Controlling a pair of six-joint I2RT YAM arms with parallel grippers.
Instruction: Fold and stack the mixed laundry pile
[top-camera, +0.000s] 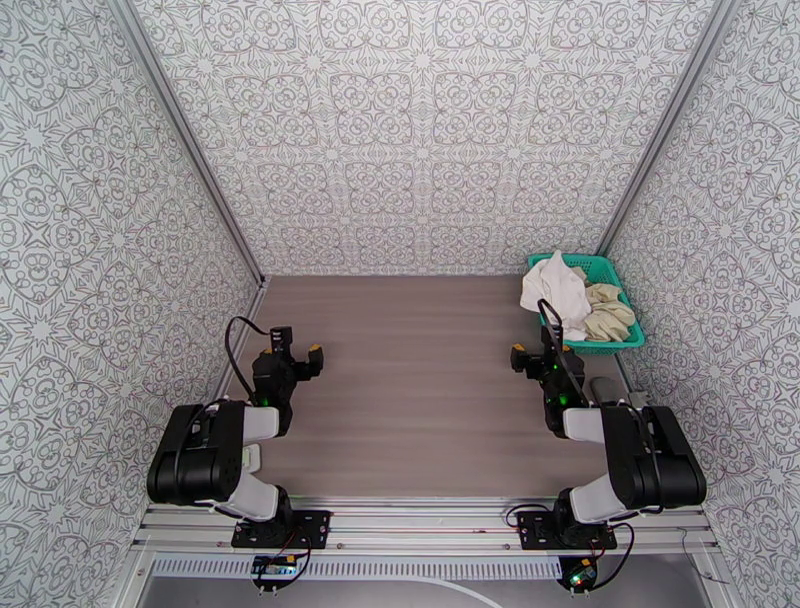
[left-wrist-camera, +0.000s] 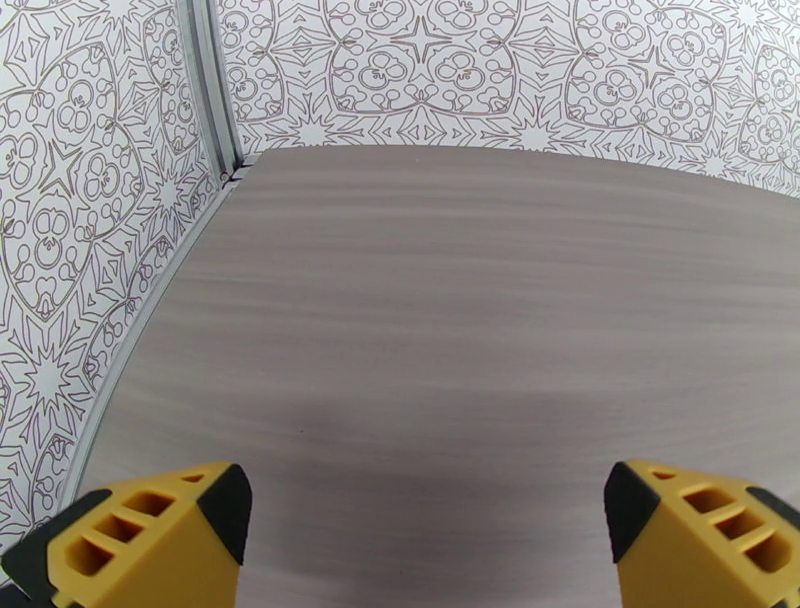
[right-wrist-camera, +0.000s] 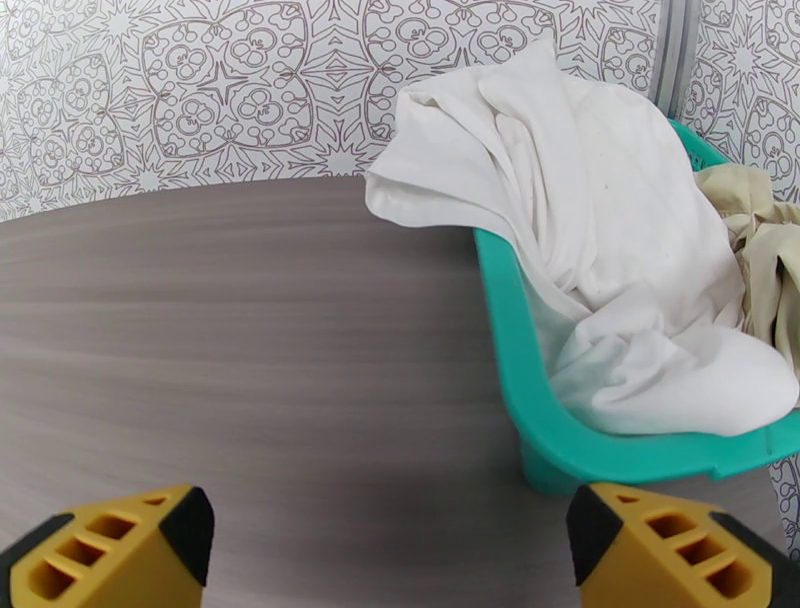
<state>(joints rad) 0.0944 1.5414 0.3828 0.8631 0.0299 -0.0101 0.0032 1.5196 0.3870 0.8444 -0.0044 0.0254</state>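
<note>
The mixed laundry pile lies in a teal basket (top-camera: 618, 344) at the table's back right: a white garment (top-camera: 555, 288) draped over the left rim, a beige garment (top-camera: 608, 310) bunched to its right. In the right wrist view the white garment (right-wrist-camera: 610, 230) spills over the basket rim (right-wrist-camera: 510, 330), with the beige garment (right-wrist-camera: 765, 230) behind it. My right gripper (top-camera: 533, 356) hovers open just in front of the basket, its yellow fingers (right-wrist-camera: 690, 550) wide apart and empty. My left gripper (top-camera: 298, 350) is open over bare table at the left, its fingers (left-wrist-camera: 150, 540) holding nothing.
Patterned walls enclose the table on the left, back and right. The wood-grain tabletop (top-camera: 420, 380) stretches between the two arms. A metal rail (top-camera: 430, 520) with both arm bases runs along the near edge. The basket sits tight in the back right corner.
</note>
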